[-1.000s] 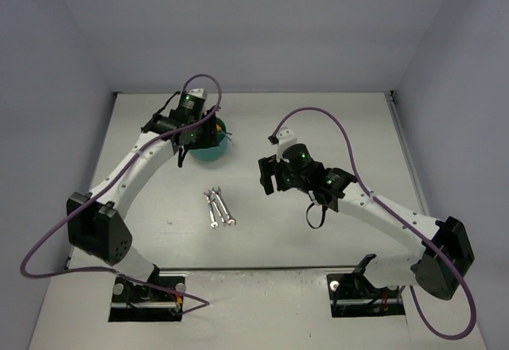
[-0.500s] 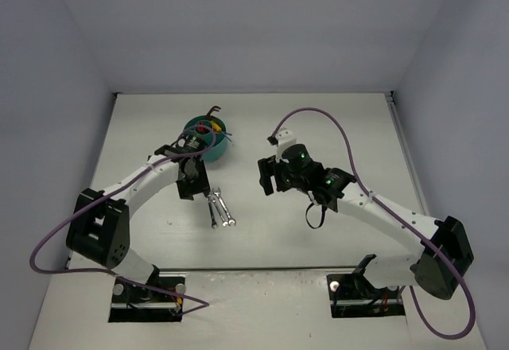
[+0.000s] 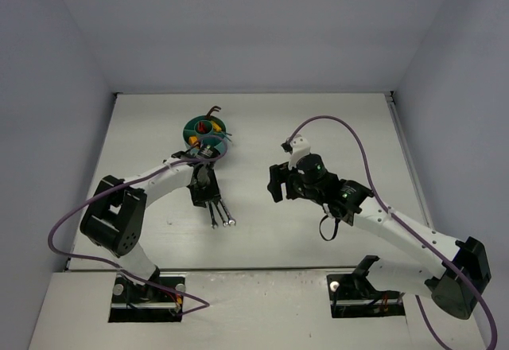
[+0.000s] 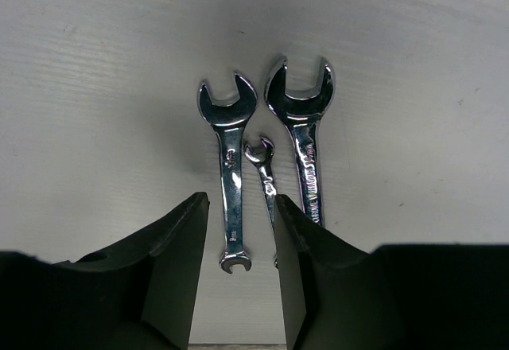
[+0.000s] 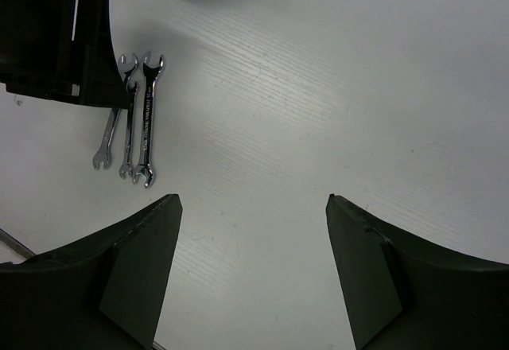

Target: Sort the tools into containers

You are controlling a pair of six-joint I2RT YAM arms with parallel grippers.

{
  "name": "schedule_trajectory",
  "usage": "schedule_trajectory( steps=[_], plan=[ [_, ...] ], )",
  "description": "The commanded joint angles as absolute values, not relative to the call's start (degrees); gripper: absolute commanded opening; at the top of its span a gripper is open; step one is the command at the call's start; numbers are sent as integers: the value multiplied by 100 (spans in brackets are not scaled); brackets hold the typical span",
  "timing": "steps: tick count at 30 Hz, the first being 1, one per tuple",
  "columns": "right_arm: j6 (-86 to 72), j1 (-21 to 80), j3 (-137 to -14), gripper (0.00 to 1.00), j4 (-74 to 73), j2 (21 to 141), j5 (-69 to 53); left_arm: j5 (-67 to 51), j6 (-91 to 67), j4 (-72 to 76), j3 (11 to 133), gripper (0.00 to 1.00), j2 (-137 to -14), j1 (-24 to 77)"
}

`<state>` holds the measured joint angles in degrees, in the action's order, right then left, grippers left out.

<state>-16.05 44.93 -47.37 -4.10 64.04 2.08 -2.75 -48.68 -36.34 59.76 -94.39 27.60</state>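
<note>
1. Teal organiser (image 3: 188, 137) sits uncovered at the far left of the white table (image 3: 334, 127). A second ago the left arm hung over it and hid most of it. Red and yellow tools show in its compartments.
2. Since then the left gripper (image 3: 202, 194) has drawn back toward the robot and come down at the silver wrenches (image 3: 223, 216). They lie side by side on the table, nearer than the organiser, in the same spot as before.
3. The left arm now reaches forward and to the right from its base, with its wrist tipped down over the far ends of the wrenches.
4. In the left wrist view its jaws stand partly open, gripping nothing.
   - The fingers (image 4: 175, 243) straddle one end of the middle-sized wrench (image 4: 231, 167), with a gap on each side.
   - The smallest wrench (image 4: 265, 171) lies just beside the inner face of one finger.
   - The largest wrench (image 4: 306, 143) lies outside the gap, its end hidden under that finger.
5. The right arm has shifted a little toward the robot and to the right. The right gripper (image 3: 275, 184) hovers over bare table, to the right of the wrenches and well apart from them.
6. The right gripper's jaws are spread wide and hold nothing. Its wrist camera looks across the table at the three wrenches and the left gripper above them.
</note>
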Motion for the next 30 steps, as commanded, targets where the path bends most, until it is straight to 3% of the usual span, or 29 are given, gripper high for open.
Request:
schedule_trajectory(
  steps=[1,18,21,24,30],
  plan=[
    [-1705,4456,-4706,71,-180,6139,330,-79,-5181,-3423,5831,34,-9343,2769],
    [-1670,4456,-4658,71,-194,6047,308,193,-5019,-3305,5924,25,-9825,2760],
    [-1661,4456,-4667,71,-202,6072,316,245,-4945,-3297,6030,18,-9958,2752],
    [-1644,4456,-4667,71,-202,6082,308,264,-4852,-3322,6108,3,-10054,2742],
    [-1634,4456,-4668,71,-211,6118,316,260,-4622,-3303,6179,0,-9957,2637]
  ],
)
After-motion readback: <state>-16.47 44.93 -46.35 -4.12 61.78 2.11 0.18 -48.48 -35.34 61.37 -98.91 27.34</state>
